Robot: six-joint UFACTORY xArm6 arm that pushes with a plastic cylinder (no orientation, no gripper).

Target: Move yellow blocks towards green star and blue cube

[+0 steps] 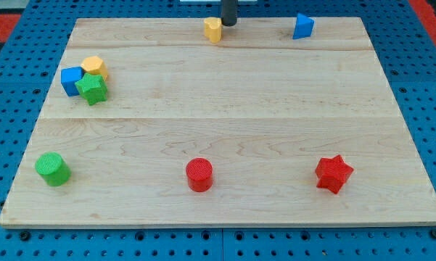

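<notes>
yellow block sat just left of my tip [229,24]

small yellow plastic block [213,30] is touched on its right; green star [93,89] and blue cube [71,80] lie far lower-left. no pincer fitted, just a rod.

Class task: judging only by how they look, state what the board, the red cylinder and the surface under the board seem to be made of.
Board: pale wood, matt, with visible grain and plank seams.
Red cylinder: probably plastic; flat saturated colour, with fine ribbing on top that hints at 3D printing, though that is uncertain.
Blue surface: looks like a perforated panel with a regular grid of holes; metal or plastic cannot be told.
</notes>
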